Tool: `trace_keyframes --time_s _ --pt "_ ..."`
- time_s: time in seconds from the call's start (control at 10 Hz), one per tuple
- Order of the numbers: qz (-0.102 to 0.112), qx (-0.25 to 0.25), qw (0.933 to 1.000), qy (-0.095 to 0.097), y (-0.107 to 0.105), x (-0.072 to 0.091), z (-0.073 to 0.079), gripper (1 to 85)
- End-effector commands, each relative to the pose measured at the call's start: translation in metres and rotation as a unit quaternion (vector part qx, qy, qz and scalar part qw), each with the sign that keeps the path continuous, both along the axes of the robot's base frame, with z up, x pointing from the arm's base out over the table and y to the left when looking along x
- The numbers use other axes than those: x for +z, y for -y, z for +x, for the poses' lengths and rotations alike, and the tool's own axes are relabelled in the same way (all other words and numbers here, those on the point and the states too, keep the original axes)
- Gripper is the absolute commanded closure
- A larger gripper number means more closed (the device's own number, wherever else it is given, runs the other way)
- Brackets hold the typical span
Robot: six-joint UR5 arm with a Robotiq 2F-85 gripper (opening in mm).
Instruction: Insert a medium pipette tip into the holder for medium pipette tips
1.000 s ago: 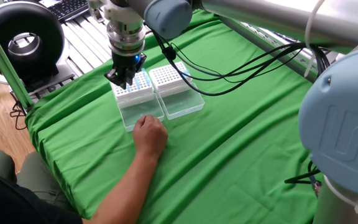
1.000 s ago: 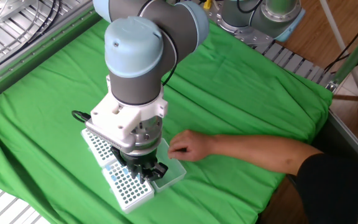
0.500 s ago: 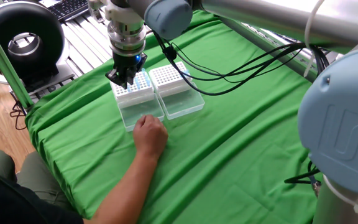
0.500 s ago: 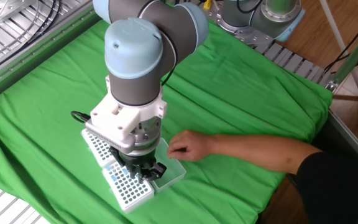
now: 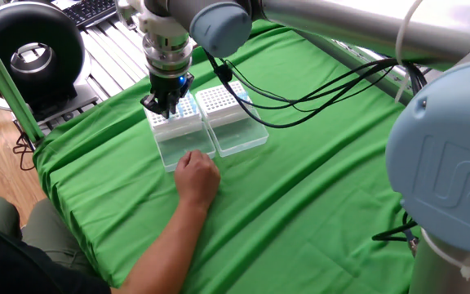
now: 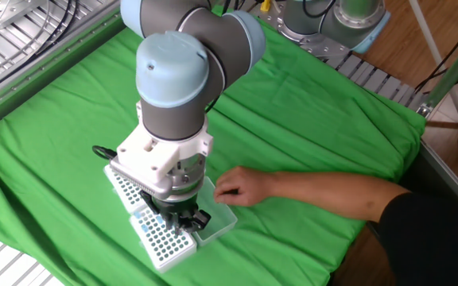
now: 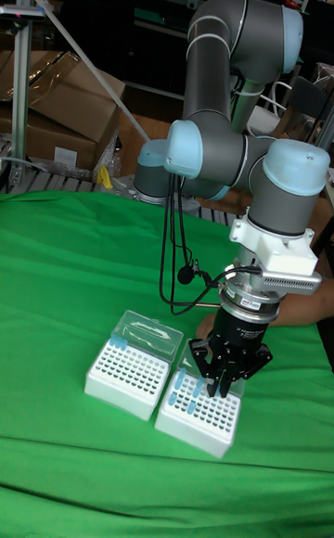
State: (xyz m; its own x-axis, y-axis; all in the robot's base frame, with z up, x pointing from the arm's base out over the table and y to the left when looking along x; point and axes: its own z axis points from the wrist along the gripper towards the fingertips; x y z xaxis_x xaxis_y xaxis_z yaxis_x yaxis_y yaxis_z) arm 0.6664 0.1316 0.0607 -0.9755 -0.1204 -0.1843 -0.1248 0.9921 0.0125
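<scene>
Two white racks stand side by side on the green cloth, their clear lids folded open. The holder for medium pipette tips (image 5: pixel 176 119) (image 6: pixel 165 242) (image 7: pixel 198 410) has several blue tips along one edge. My gripper (image 5: pixel 165 109) (image 6: pixel 183 223) (image 7: pixel 221 384) points straight down right over this holder, its fingers drawn together and their ends nearly on the grid of holes. The medium pipette tip is too small to make out between the fingers. The look-alike rack (image 5: pixel 219 101) (image 6: pixel 124 185) (image 7: pixel 124 366) stands beside it.
A person's hand (image 5: pixel 197 175) (image 6: pixel 239 187) rests on the holder's open lid (image 5: pixel 184 147), close to my gripper. Black cables (image 5: pixel 300 90) hang from the arm over the cloth. A black ring light (image 5: pixel 31 49) and a keyboard (image 5: pixel 92 10) lie beyond the table's left end.
My gripper has edged slightly lower and sideways over the holder with the blue tips. The hand and both racks have stayed put.
</scene>
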Motion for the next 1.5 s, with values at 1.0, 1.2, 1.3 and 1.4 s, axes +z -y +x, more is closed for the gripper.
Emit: trace_keyframes --time_s 1.0,1.2,1.3,1.4 --pt "-0.005 -0.043 0.9977 -0.052 0.0 0.042 -0.021 84.7" --pt "0.0 -0.038 0.9978 -0.055 0.001 0.056 -0.022 84.7" --pt "0.001 -0.037 0.9977 -0.057 0.001 0.063 -0.023 84.7" --pt "0.001 -0.037 0.9976 -0.058 0.003 0.068 -0.023 84.7"
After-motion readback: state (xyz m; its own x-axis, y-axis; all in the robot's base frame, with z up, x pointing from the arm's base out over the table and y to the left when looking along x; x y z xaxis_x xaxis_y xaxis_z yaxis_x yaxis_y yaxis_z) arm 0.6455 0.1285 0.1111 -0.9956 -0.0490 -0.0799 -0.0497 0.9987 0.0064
